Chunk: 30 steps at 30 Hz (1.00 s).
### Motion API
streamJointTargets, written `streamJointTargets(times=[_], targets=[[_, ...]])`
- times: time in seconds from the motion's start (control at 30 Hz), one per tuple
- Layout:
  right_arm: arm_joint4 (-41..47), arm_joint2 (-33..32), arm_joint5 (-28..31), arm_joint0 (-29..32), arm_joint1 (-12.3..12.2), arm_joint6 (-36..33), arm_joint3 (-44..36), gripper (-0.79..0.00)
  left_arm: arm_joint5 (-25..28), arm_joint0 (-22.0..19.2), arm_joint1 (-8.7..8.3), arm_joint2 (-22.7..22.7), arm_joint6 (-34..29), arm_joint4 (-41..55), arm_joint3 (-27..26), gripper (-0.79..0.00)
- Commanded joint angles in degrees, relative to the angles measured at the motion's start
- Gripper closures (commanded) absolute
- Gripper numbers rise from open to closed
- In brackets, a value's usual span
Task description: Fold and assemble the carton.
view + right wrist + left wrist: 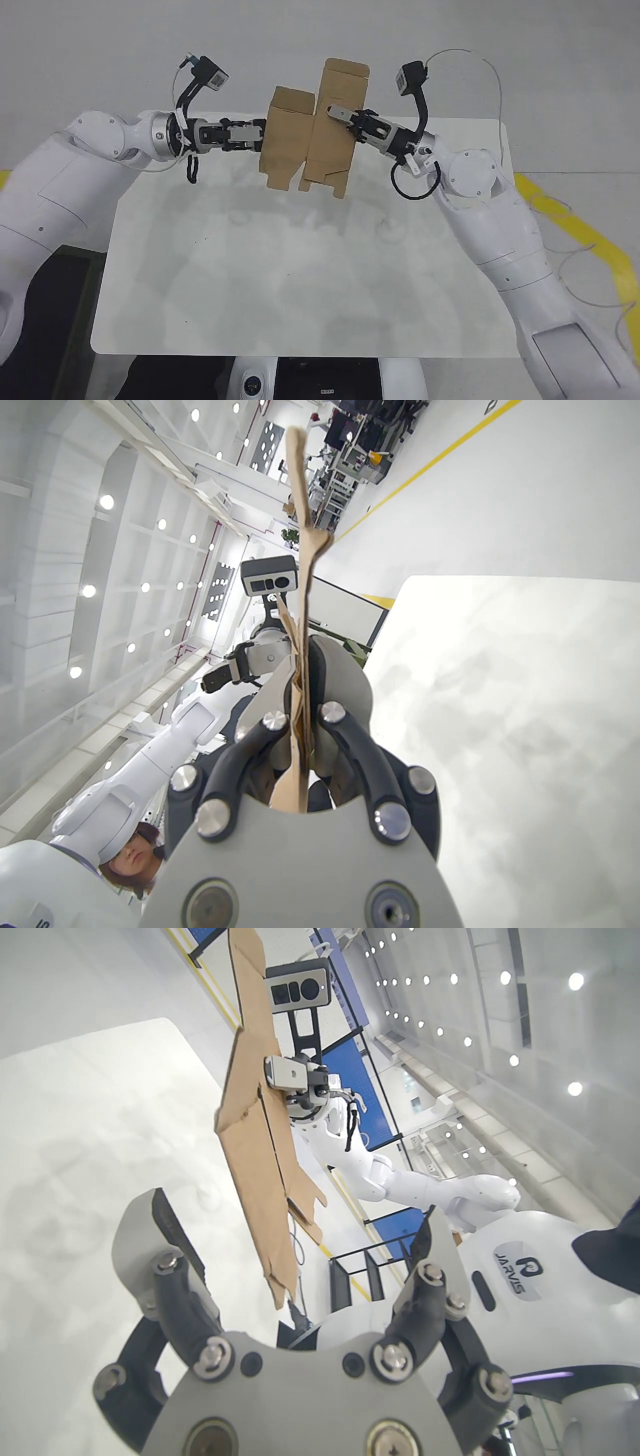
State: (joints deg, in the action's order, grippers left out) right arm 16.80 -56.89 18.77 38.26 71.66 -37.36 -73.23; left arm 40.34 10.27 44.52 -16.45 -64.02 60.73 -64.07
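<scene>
Right fingers (340, 680) are pinching the cardboard carton (300, 140) up off the tabletop (300, 280); left fingers (135, 1238) are spread wide, carton just past their tips.

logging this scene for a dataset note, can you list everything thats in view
carton: 1, brown, flattened, held in the air over the table's far edge
table: 1, white, below both arms
floor marking: 1, yellow, on the grey floor off the table's side by the right arm
left gripper: 1, grey and black, open, beside the carton's edge
right gripper: 1, grey and black, shut on the carton
</scene>
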Motion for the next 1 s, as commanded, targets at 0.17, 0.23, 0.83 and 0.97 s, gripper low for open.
streamJointTargets(times=[0.17, 0.23, 0.83, 0.97], targets=[[-2.08, -0.8, 0.2, 0.93, 0.2, 3.48, -0.87, 0.0, -5.64, 2.41, 2.2, -3.7, -5.57, 3.79, 3.29, -0.566], [-2.4, -0.99, 0.11, 1.25, 0.26, 4.1, -1.17, 0.0, -7.02, 3.05, 2.81, -4.9, -6.95, 4.64, 3.91, -0.268], [-3.01, -1.5, 0.08, 1.53, 1.12, 4.78, -1.44, 0.0, -12.54, 6.62, 7.73, -12.9, -12.47, 0.29, 9.23, 0.0], [-3.03, -2.1, 0.48, 1.8, 1.21, 5.3, -1.2, -0.785, -13.59, 7.13, 8.31, -14.91, -13.52, -0.56, 9.53, 0.0]])
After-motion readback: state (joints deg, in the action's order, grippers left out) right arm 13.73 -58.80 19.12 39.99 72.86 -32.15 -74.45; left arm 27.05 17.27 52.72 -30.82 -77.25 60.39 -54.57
